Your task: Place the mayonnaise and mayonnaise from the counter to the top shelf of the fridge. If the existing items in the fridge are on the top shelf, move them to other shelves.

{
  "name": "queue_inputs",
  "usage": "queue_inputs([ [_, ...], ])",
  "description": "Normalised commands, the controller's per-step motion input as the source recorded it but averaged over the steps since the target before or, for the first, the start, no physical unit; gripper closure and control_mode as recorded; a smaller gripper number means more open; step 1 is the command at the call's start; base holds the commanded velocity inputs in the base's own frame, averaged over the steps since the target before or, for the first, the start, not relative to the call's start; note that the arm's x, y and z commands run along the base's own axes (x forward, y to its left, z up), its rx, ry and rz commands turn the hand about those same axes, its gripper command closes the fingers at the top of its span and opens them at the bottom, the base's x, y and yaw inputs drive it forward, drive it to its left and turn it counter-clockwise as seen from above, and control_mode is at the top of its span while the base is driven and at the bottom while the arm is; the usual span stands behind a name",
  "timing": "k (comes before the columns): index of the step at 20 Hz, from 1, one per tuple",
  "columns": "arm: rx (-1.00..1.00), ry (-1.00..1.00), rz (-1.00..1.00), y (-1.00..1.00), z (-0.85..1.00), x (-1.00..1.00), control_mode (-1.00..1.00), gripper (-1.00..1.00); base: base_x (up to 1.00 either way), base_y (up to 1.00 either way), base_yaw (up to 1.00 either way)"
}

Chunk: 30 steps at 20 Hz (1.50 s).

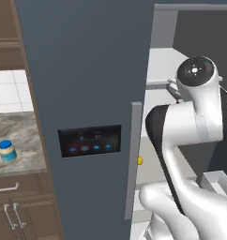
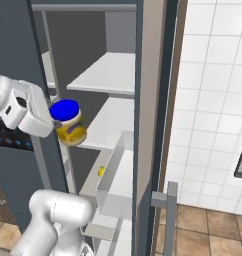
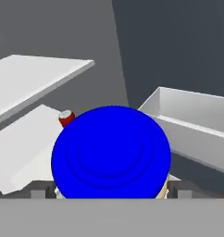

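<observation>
Your jaws (image 2: 57, 125) are clamped on the cream-yellow, blue-lidded mayo jar (image 2: 69, 123), held at the open dark blue-grey fridge (image 1: 87, 70) front, approx level w/ a lower white shelf (image 2: 105, 127). Lift above the highest white shelf board (image 2: 105, 72), then push in; keep it upright.

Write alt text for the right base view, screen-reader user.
The white robot hand holds a cream-yellow mayonnaise jar with a blue lid, tilted, at the open fridge in front of its white shelves. Below, a tiny yellow ball lies on a lower shelf beside a clear door bin; white wall tiles stand to the right.
</observation>
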Motion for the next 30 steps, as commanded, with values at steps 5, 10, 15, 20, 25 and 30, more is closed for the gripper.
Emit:
queue_inputs([
  [5, -0.14, -0.02, 0.41, -0.16, 0.76, 0.00, -1.00, 1.00, 0.00, 0.00, 0.00],
  [10, -0.11, -0.01, 0.51, -0.27, 0.59, 0.00, -1.00, 1.00, 0.00, 0.00, 0.00],
  [15, -0.05, -0.02, 0.28, -0.05, 0.12, 0.00, -1.00, 1.00, 0.00, 0.00, 0.00],
  [20, 0.00, 0.00, 0.01, -0.02, 0.00, 0.33, -1.00, 1.00, 0.00, 0.00, 0.00],
  [25, 0.00, 0.00, 0.03, -0.08, 0.00, 0.64, -1.00, 1.00, 0.00, 0.00, 0.00],
  [30, 0.00, 0.00, 0.07, -0.20, 0.00, 0.89, -1.00, 1.00, 0.00, 0.00, 0.00],
])
